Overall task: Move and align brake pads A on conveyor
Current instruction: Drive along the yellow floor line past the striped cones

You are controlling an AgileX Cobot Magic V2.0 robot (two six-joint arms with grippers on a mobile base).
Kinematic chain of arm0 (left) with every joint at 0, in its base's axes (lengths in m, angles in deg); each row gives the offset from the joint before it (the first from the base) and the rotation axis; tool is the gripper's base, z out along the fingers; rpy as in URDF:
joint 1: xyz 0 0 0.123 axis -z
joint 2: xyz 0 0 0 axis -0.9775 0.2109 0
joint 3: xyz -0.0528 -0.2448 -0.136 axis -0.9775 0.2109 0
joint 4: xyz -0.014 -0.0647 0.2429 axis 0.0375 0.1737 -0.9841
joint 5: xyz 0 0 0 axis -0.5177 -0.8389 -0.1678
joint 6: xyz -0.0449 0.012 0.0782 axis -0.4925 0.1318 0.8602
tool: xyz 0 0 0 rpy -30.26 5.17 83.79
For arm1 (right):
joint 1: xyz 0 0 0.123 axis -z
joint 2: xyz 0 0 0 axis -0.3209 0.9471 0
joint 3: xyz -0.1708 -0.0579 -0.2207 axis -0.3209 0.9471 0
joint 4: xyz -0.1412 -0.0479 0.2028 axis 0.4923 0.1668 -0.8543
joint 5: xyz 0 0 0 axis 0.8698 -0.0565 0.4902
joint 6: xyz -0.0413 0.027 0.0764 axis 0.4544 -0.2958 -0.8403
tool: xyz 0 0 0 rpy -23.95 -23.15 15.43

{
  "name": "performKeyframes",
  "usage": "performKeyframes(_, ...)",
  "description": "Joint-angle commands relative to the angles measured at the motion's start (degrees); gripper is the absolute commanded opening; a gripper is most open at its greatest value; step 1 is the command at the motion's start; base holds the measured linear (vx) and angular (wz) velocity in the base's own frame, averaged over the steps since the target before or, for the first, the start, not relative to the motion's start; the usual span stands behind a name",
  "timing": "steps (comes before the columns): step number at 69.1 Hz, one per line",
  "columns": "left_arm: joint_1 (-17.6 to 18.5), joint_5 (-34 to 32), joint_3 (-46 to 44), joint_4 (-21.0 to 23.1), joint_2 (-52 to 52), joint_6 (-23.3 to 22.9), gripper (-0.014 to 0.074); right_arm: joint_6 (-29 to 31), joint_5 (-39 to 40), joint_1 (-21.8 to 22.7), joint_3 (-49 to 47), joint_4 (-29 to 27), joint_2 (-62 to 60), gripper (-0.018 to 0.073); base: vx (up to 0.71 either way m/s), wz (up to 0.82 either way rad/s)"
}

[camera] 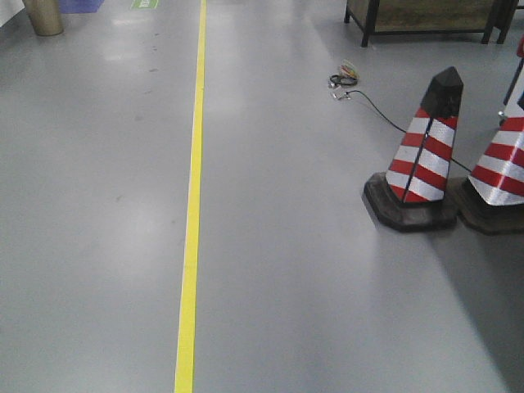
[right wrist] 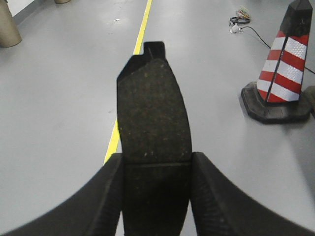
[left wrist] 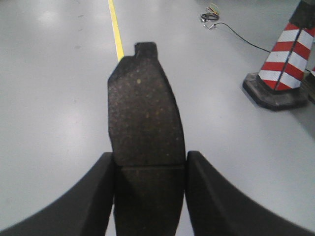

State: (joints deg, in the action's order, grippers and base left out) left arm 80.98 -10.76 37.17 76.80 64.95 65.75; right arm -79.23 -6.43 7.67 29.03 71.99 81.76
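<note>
Left tool [left wrist: 150, 156], right tool [right wrist: 156, 156] (pad [left wrist: 142, 105] each)

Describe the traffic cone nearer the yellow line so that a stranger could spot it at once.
Start at the yellow line on the grey floor and look right to two red-and-white striped cones. It is the left cone, wholly in view with a black tip; its neighbour is cut off at the picture's edge.

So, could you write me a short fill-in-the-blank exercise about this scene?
1. The left tool and the right tool each hold one brake pad, so ___ pads are held.
2. The floor line is ___.
3. The cones have red and ___ stripes.
Missing words: two; yellow; white.
</note>
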Motion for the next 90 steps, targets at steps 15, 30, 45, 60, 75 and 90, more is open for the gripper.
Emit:
performKeyframes(15, 0.23, -5.44, -1.7, 0.61, 0.35, -0.13, -0.0006, 0.29, 5.02, 0.18, -1.72, 0.47, 0.32, -0.0007, 0.73, 0.01)
performKeyframes(30, 0.23, -5.38, -1.7, 0.61, 0.35, -0.13, -0.0006, 0.29, 5.02, 0.18, -1.72, 0.47, 0.32, -0.0007, 0.69, 0.01)
performKeyframes(45, 0.23, -5.37, -1.7, 0.61, 0.35, -0.13, -0.0006, 0.29, 5.02, 0.18, -1.72, 0.47, 0.32, -0.0007, 0.65, -0.01)
performKeyframes(60, 0.23, -5.36, -1.7, 0.61, 0.35, -0.13, -0.0006, 0.29, 4.98, 0.18, -1.72, 0.47, 0.32, -0.0007, 0.62, -0.03)
performKeyframes(75, 0.23, -5.42, -1.7, 0.61, 0.35, -0.13, -0.0006, 0.29, 4.98, 0.18, -1.72, 0.47, 0.32, -0.0007, 0.58, 0.01)
performKeyframes(90, 0.23, -5.47, -1.7, 0.61, 0.35, -0.13, -0.0006, 0.29, 4.98, 0.18, -1.72, 0.47, 0.32, -0.0007, 0.51, 0.01)
